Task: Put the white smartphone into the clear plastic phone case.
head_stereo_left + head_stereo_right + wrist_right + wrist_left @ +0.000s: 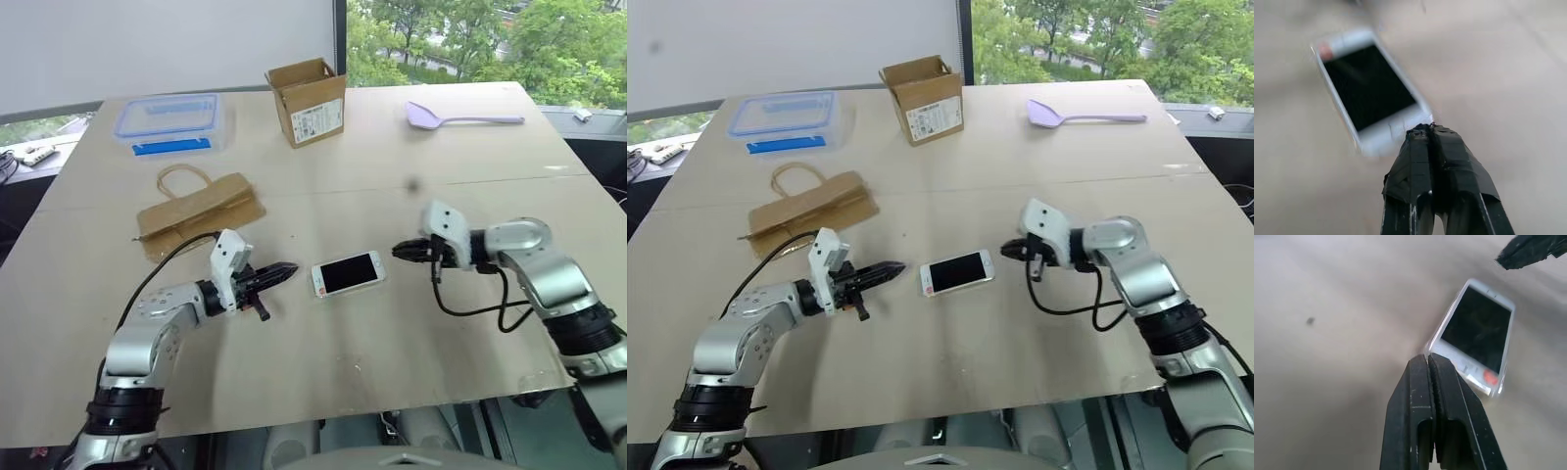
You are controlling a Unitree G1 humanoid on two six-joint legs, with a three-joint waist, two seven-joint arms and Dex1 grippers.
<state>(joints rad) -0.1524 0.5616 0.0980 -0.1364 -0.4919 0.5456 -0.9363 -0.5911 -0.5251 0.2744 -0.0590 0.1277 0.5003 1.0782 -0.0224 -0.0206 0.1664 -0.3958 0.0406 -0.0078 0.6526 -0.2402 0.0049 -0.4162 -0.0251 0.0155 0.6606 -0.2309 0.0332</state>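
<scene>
The white smartphone [348, 273] lies flat, screen up, near the middle front of the wooden table. A thin glinting clear rim [1494, 390] runs along its edge, which seems to be the clear plastic phone case around it. My left gripper [292, 269] is shut on nothing, its tip a short way to the left of the phone and pointing at it. On the other side of the phone, my right gripper [397, 252] is likewise shut and empty, with a small gap between its tip and the phone. Both hover just above the tabletop.
A brown paper bag [201, 213] lies behind my left arm. Further back are a blue-rimmed clear container [168, 122], an open cardboard box [307, 101] and a purple spatula [460, 117]. The table's front edge [392, 406] runs close below the arms.
</scene>
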